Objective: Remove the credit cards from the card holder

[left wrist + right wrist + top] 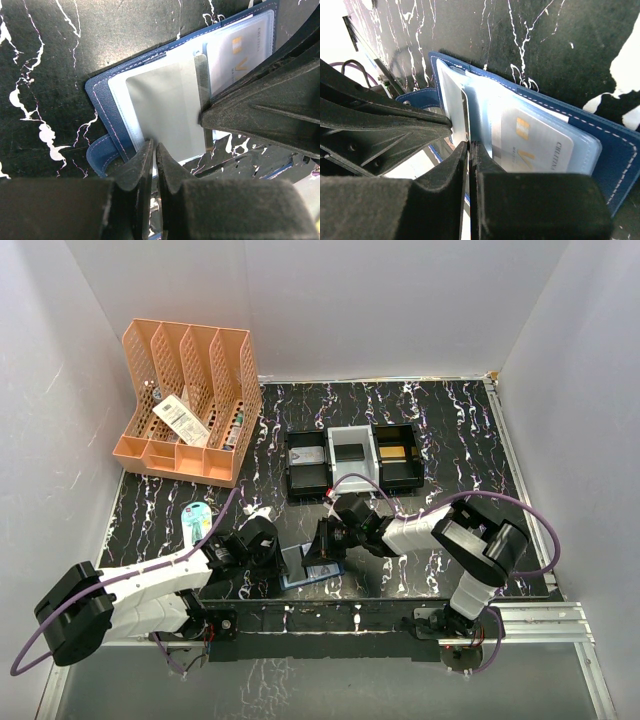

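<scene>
Left end effector (152, 150) and right end effector (468, 147), converging low, pinch the card holder (150, 105).

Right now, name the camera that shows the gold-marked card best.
The right wrist view: the card lies large and central in the clear sleeve of the card holder, gold marks and lettering visible. The left wrist view shows it smaller, at the top right corner. In the top view it cannot be made out.
</scene>
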You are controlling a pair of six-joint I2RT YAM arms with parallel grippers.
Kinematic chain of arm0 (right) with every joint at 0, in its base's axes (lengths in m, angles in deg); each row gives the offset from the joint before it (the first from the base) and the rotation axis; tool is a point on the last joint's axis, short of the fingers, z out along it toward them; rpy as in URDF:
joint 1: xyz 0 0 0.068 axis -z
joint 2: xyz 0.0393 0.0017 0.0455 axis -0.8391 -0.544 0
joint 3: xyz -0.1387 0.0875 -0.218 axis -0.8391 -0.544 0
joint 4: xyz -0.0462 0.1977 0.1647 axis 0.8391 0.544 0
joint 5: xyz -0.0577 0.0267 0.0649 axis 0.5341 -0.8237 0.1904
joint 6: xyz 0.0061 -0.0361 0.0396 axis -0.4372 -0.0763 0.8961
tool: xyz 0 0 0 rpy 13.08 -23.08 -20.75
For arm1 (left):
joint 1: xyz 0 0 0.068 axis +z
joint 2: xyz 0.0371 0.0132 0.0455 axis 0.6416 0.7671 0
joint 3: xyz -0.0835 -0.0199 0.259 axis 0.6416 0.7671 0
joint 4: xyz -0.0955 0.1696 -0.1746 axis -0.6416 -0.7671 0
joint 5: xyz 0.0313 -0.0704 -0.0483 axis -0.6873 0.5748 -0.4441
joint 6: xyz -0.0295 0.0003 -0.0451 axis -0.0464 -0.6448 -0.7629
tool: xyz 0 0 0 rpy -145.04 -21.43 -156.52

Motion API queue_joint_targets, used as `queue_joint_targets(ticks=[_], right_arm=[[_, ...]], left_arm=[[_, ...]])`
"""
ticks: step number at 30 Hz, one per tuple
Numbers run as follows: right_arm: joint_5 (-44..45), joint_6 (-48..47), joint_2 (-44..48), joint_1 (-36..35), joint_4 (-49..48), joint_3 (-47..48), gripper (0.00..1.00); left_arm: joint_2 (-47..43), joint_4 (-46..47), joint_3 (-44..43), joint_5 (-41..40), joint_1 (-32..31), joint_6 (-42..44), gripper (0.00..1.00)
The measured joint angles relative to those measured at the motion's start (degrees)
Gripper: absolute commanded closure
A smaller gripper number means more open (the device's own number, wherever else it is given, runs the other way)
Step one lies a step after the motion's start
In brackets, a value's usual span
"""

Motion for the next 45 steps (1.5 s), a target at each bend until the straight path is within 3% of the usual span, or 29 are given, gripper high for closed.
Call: queue_joint_targets(ticks=[16, 26, 29, 38, 45], right_arm=[[-1.5, -2.1, 2.8, 1.7, 2.1, -0.8, 0.97], [-2.3, -2.4, 3.3, 2.3, 1.9, -1.7, 0.97], [-2.2, -1.9, 3.3, 2.3, 1.7, -1.8, 0.96], [-0.9, -0.1, 3.5, 2.3, 0.5, -3.4, 0.96], [-0.8, 3.0, 4.2, 2.3, -3.6, -6.8, 0.95]], left_arm=[[-0.4, 0.6, 0.7, 0.3, 0.0, 0.6, 0.95], [-1.6, -2.3, -1.4, -0.1, -0.2, 3.8, 0.68], [-3.3, -3.1, -4.5, -0.8, -0.3, 5.4, 0.64], [-2.4, 1.6, -6.5, -1.1, -0.3, 5.0, 0.67], [-0.9, 4.6, 1.7, 0.5, -0.2, 0.6, 0.68]])
